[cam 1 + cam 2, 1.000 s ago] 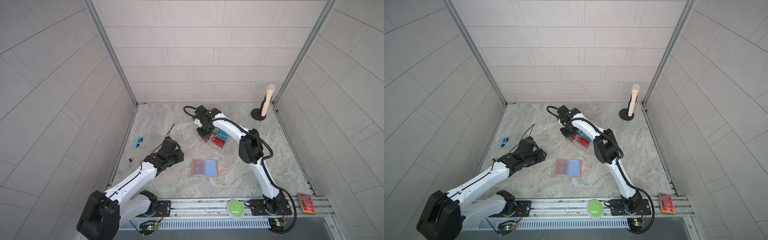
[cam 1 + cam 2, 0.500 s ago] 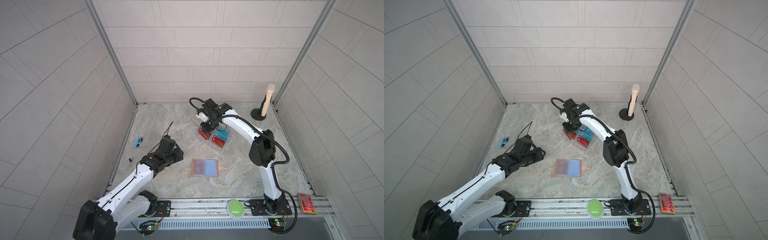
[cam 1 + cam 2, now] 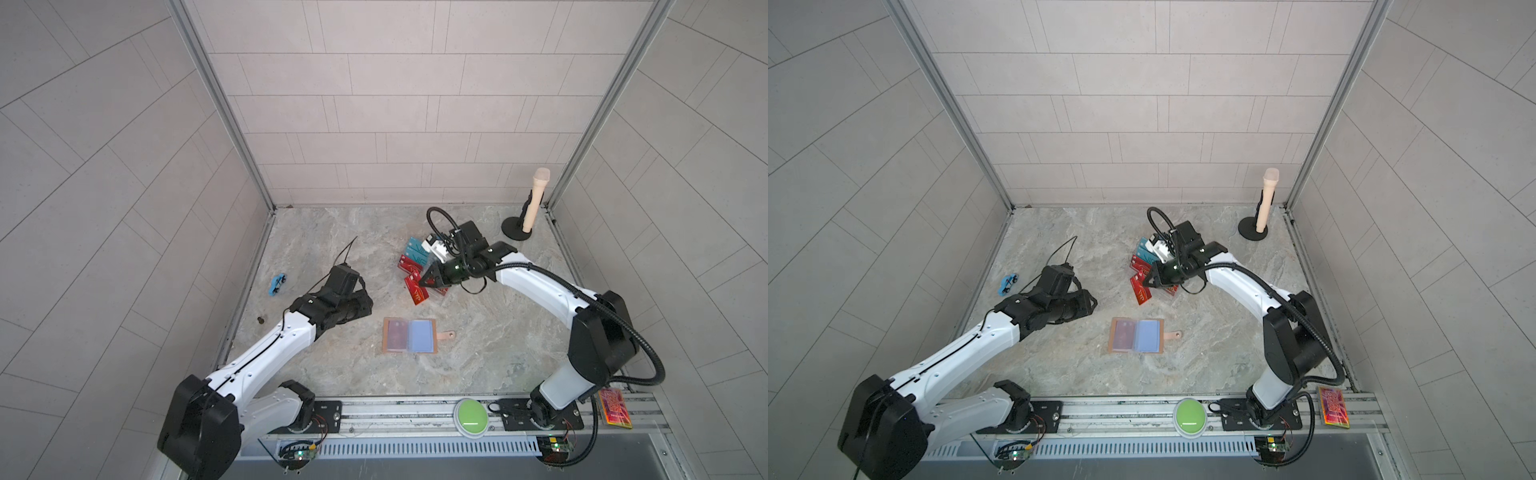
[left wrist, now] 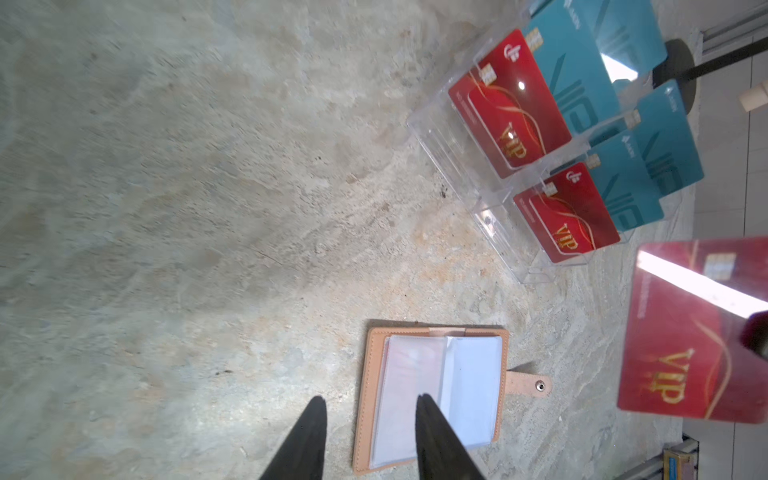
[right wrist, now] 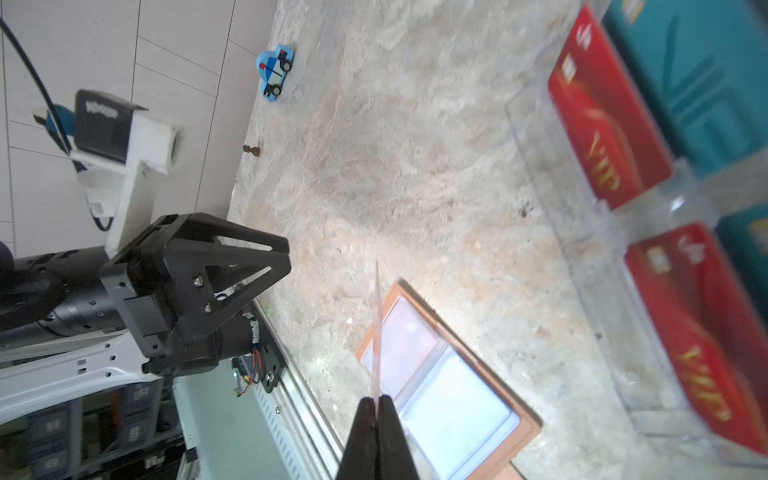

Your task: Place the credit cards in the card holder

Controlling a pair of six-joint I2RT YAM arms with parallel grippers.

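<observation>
The left gripper (image 3: 362, 306) is hovering with jaws parted and nothing between them, near the left edge of the card holder (image 3: 409, 336); the holder is lying open and flat on the stone tabletop (image 3: 332, 249), pale pockets facing up; further right, the right gripper (image 3: 424, 282) is pinching a red VIP card (image 3: 417, 293) by one edge, raised and apart from the holder; the remaining credit cards (image 3: 417, 253), red and teal, are sitting in the clear acrylic stand (image 4: 432, 124).
</observation>
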